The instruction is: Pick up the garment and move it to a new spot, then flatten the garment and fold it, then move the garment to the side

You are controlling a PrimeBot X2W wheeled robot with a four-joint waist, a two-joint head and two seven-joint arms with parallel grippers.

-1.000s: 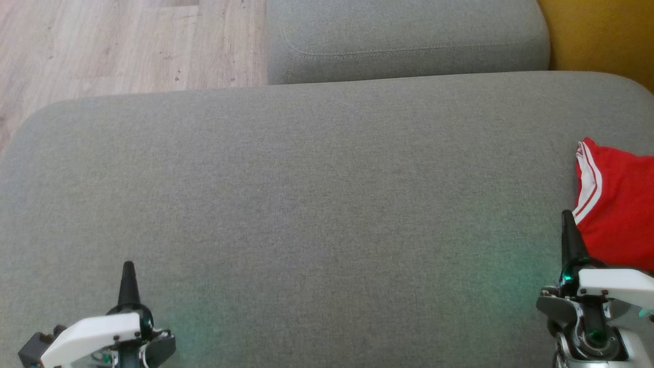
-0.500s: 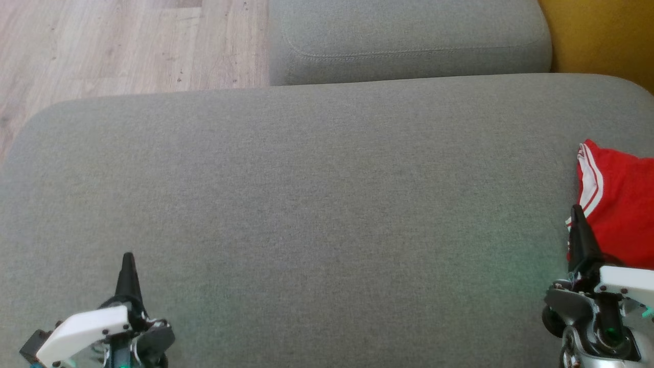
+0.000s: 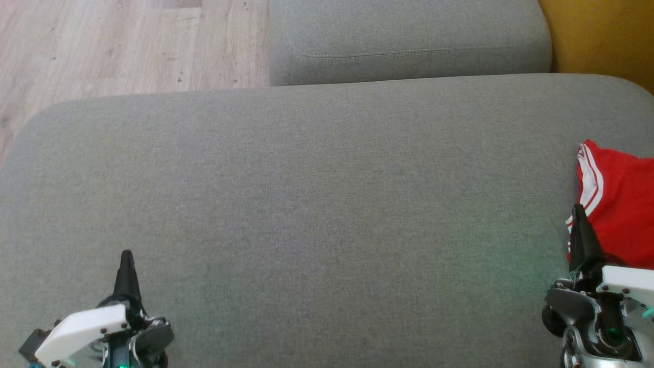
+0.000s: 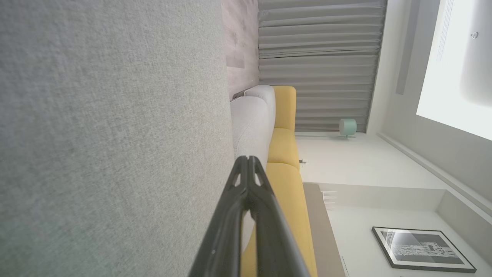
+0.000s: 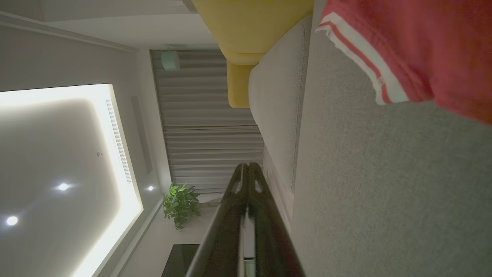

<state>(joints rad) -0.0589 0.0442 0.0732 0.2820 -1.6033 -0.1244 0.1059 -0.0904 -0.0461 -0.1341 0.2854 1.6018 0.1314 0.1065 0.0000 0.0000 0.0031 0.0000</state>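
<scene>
The grey sofa seat (image 3: 327, 204) spreads before me. The red garment (image 3: 621, 209) lies on the seat's right end. My right hand (image 3: 578, 209) is pinched fully closed just beside it, holding nothing. My left hand (image 3: 126, 254), closed and empty, is over the seat's left end.

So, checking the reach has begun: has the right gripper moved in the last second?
Yes. The right gripper has edged forward and right: its tip, earlier left of the striped edge of the red garment, now overlaps it.
</scene>
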